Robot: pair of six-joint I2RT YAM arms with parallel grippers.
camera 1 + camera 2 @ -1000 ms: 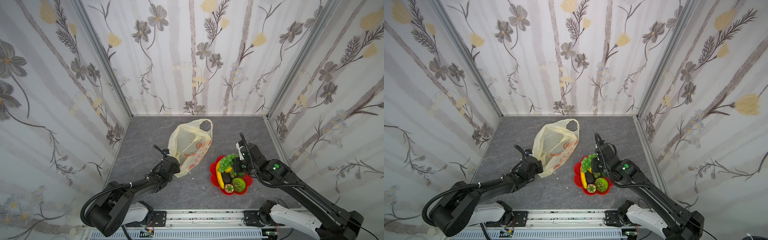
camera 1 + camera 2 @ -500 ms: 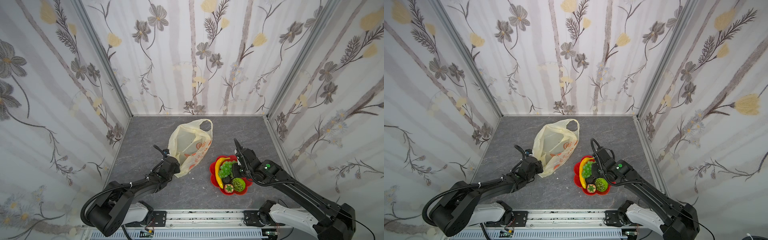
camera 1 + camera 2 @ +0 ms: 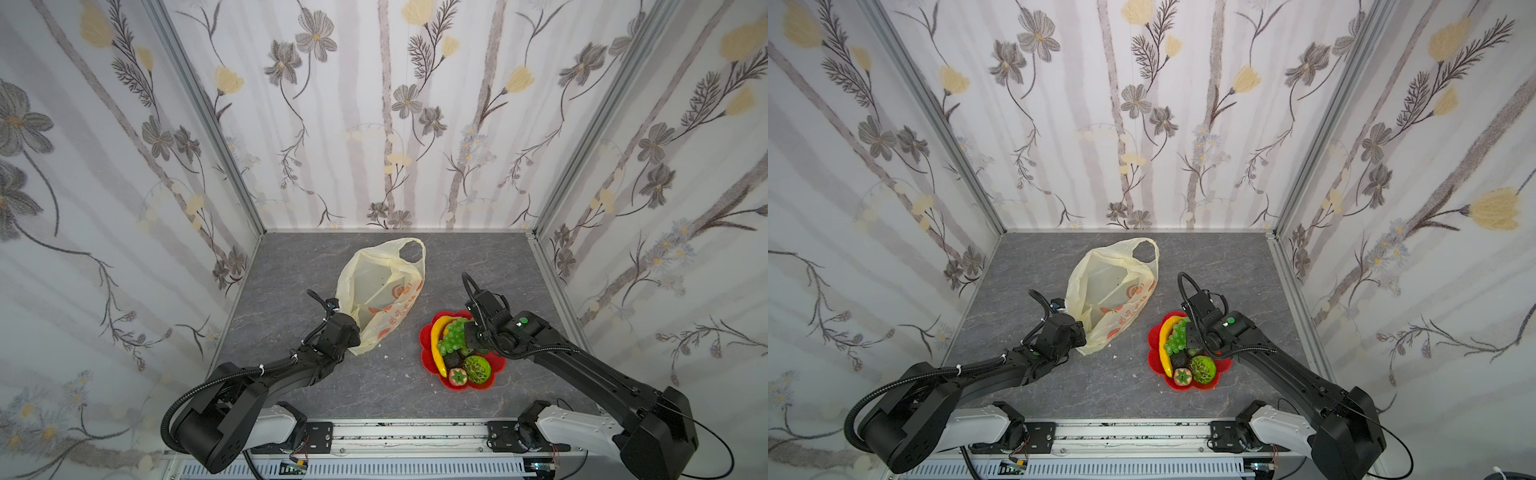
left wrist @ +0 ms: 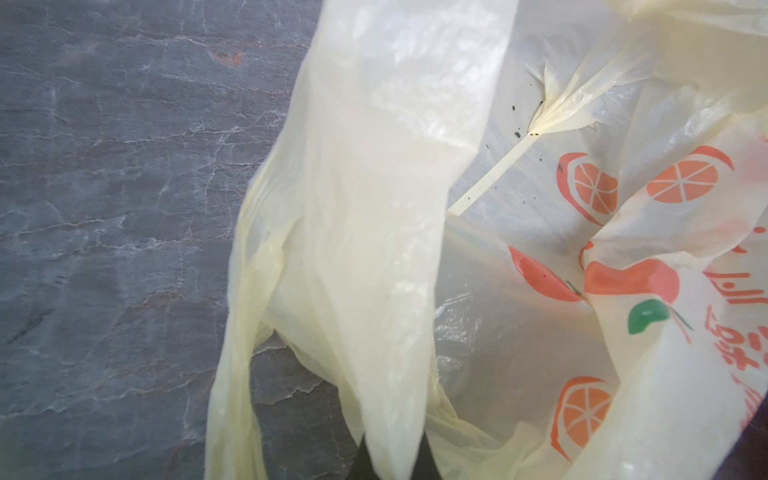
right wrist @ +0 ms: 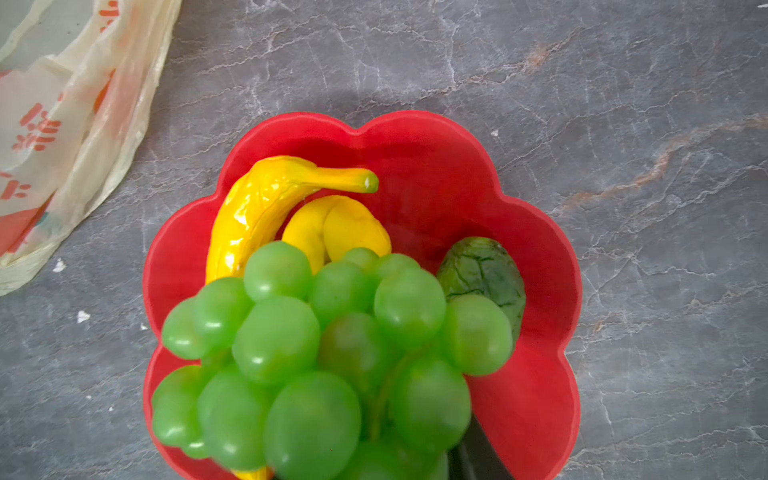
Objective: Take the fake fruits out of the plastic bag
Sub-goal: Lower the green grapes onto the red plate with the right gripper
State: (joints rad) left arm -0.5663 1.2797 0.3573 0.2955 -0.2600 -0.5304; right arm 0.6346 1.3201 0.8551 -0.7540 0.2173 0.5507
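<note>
The left gripper (image 4: pixel 392 457) is clamped fully closed on a fold of the plastic bag (image 3: pixel 380 291), which lies slack on the grey table (image 3: pixel 291 270). The right gripper (image 3: pixel 468 337) sits low over the red plate (image 5: pixel 536 399), close against the green grape bunch (image 5: pixel 316 357) (only one dark finger (image 5: pixel 478 453) shows in the wrist view), and whether it grips the bunch cannot be told. The banana (image 5: pixel 257 208), avocado (image 3: pixel 453 358), strawberry (image 3: pixel 458 376) and bumpy green ball (image 3: pixel 477 369) lie on that plate, near the bag but apart from it.

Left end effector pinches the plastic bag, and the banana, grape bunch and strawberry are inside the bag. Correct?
Not quite. The left end effector does pinch the plastic bag, but the banana, grape bunch and strawberry lie outside it, on the red plate beside the bag, as both top views show.
</note>
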